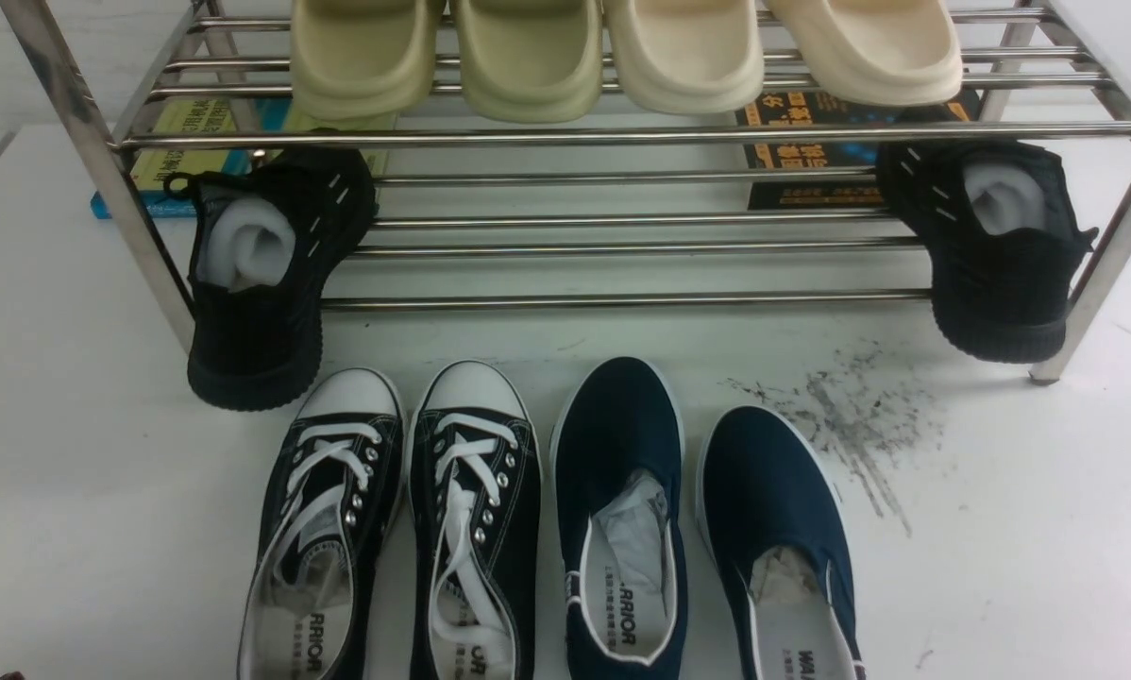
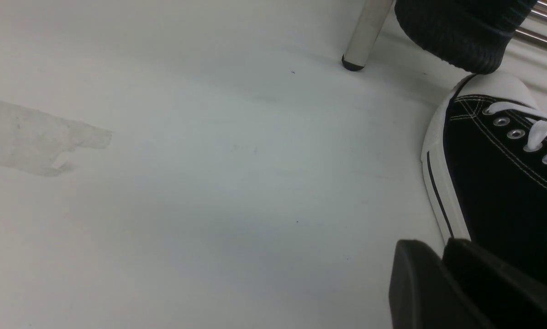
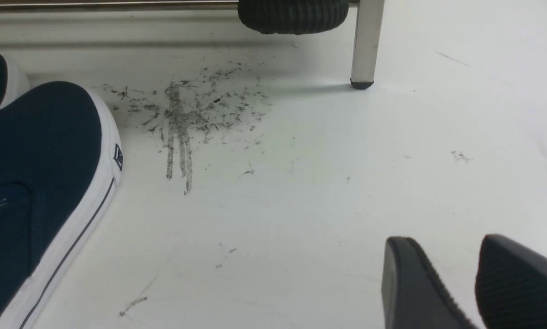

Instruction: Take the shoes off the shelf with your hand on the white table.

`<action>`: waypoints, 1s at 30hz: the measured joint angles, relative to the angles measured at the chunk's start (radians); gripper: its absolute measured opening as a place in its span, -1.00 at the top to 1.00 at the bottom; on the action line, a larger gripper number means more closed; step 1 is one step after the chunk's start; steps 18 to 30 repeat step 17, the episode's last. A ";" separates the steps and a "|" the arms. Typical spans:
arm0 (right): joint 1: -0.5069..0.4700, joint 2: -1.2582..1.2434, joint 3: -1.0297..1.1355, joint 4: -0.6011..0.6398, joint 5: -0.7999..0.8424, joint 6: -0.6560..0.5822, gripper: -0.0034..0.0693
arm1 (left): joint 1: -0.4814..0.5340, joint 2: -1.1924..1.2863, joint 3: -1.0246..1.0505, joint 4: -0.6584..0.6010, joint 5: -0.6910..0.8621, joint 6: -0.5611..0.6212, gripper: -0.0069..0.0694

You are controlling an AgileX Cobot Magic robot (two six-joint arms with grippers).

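The shoes, two black canvas sneakers with white laces (image 1: 325,529) (image 1: 476,519), stand side by side on the white table (image 1: 1000,529), toes toward the steel shelf (image 1: 622,137). Neither gripper shows in the front view. In the left wrist view my left gripper (image 2: 433,244) is slightly open and empty, low over the table beside the outer side of the left sneaker (image 2: 497,173). In the right wrist view my right gripper (image 3: 444,242) is open and empty over bare table, right of the scuff marks (image 3: 186,114).
Navy slip-ons (image 1: 617,510) (image 1: 778,548) stand right of the sneakers. Black knit shoes stuffed with paper (image 1: 259,283) (image 1: 995,246) sit at both ends of the lower tier. Beige slippers (image 1: 528,57) fill the top tier. Books (image 1: 188,132) lie behind. Shelf legs (image 2: 365,32) (image 3: 367,41) stand ahead.
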 joint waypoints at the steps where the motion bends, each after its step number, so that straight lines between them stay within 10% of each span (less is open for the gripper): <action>1: 0.000 0.000 0.000 0.000 0.000 0.000 0.24 | 0.000 0.000 0.000 0.000 0.000 0.000 0.53; 30: 0.000 0.000 0.000 0.000 0.000 0.000 0.24 | 0.000 0.000 0.000 0.000 0.000 0.000 0.49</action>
